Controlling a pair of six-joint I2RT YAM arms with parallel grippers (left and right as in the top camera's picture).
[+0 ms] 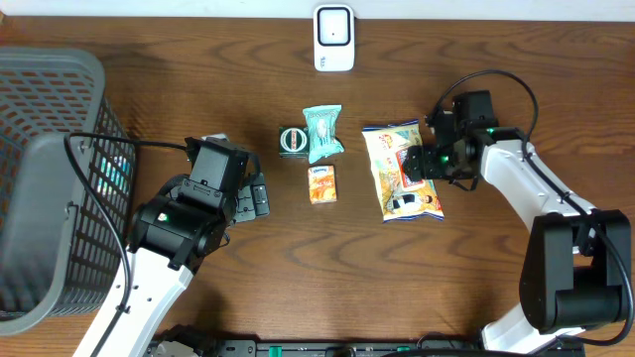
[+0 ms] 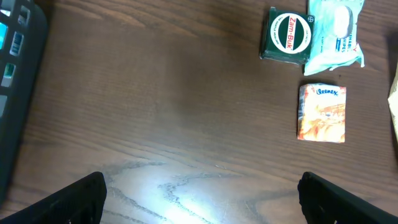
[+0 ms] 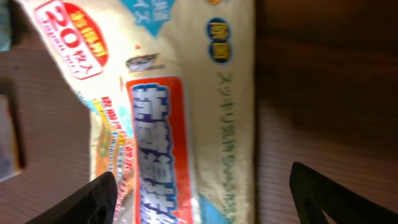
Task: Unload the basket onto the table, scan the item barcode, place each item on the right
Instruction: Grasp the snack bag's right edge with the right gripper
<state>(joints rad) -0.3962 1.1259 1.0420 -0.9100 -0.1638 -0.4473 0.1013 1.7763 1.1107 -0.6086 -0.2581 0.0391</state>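
Right fingers (image 3: 339,196) spread, yellow pouch (image 3: 180,124) lying between them | left fingers (image 2: 68,202) spread above wood table (image 2: 174,106)

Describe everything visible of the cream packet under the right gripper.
The packet is a flat, glossy cream plastic pack with red and orange panels, Japanese print and a red oval label. It lies on the wooden table, right of the orange box, apart from it. The right gripper hangs open over it; contact unclear.
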